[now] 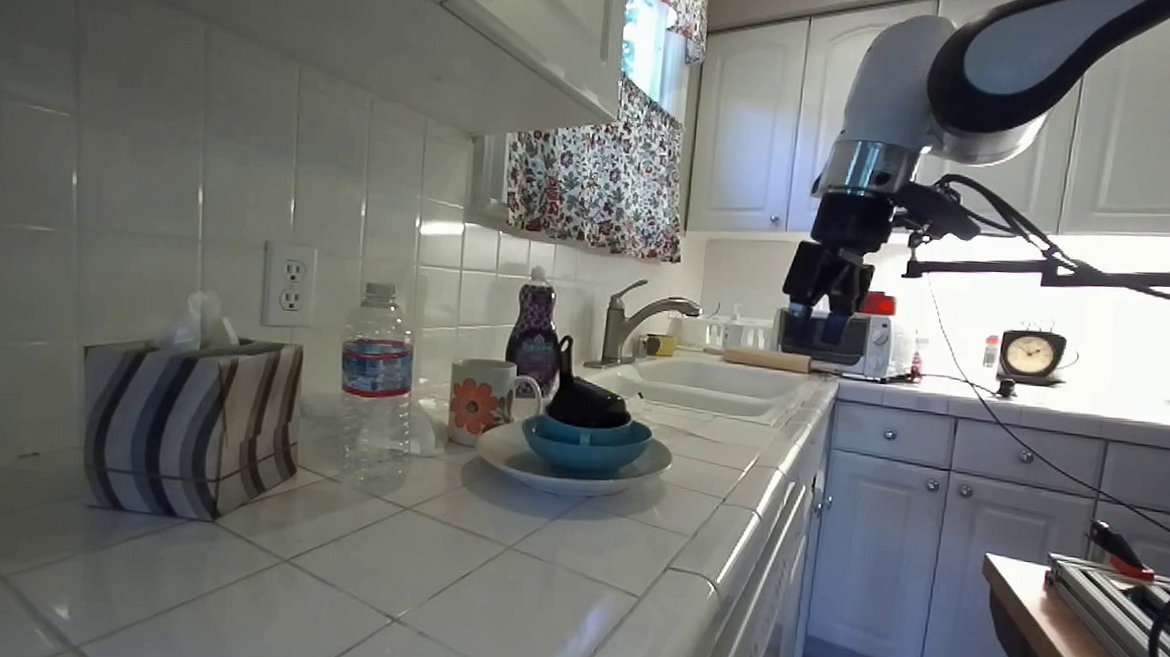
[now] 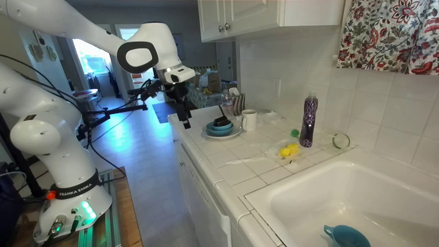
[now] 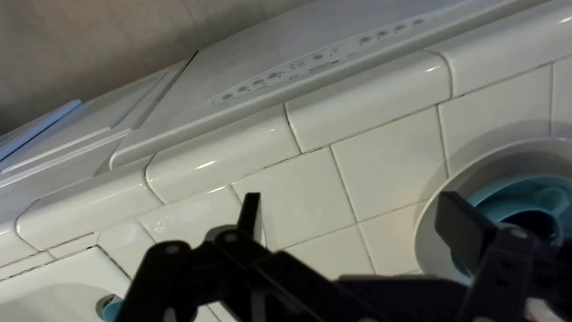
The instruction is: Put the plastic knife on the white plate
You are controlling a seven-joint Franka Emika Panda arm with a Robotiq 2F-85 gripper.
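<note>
1. Tool (image 3: 351, 212): jaws wide apart, nothing held, over the worktop (image 3: 299, 192).
2. White plate (image 2: 219, 138): on worktop, blue bowl (image 2: 219, 132) on it, black item (image 2: 222, 121) topping the stack.
3. In an exterior view: mug (image 2: 249, 120) just right of plate, purple bottle (image 2: 308, 120) farther right and nearer.

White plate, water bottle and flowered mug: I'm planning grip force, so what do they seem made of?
White plate: perhaps satin-glazed ceramic, from its smooth, pale rim; plastic possible.
Water bottle: likely clear, glossy plastic, given its see-through body.
Flowered mug: probably glazed ceramic; its wall looks smooth and opaque.
</note>
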